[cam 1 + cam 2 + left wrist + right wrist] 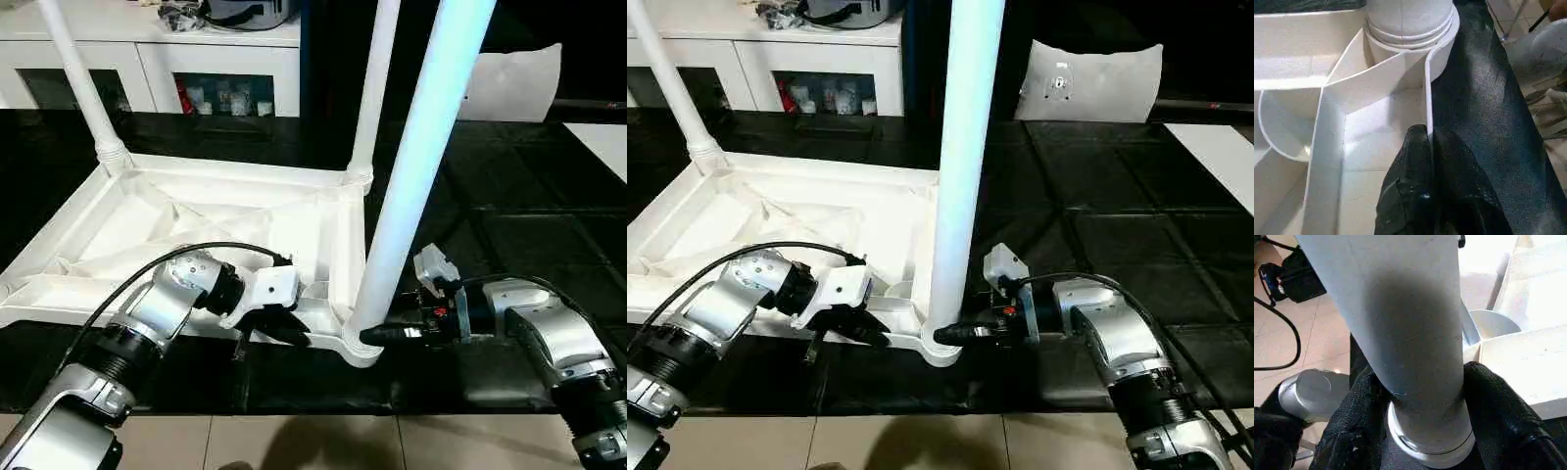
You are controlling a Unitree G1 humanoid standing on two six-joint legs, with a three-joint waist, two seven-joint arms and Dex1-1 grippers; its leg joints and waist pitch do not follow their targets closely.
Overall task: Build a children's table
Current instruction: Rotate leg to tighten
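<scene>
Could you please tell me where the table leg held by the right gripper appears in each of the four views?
Left eye view: the leg rises right of centre, from the near corner socket.
Right eye view: the leg stands near centre.
Left wrist view: its ringed base sits in the socket.
Right wrist view: it stands between two black fingers.
Shared landmark: that socket.

I'm seeing the near leg [416, 176] standing in its corner socket, blocking the path between my two pincers. The tabletop [147, 220] rim is walling off the left side; two far legs [83, 83] are rising behind. Dark bench [529, 235] right of the leg is lying open for passing.
</scene>
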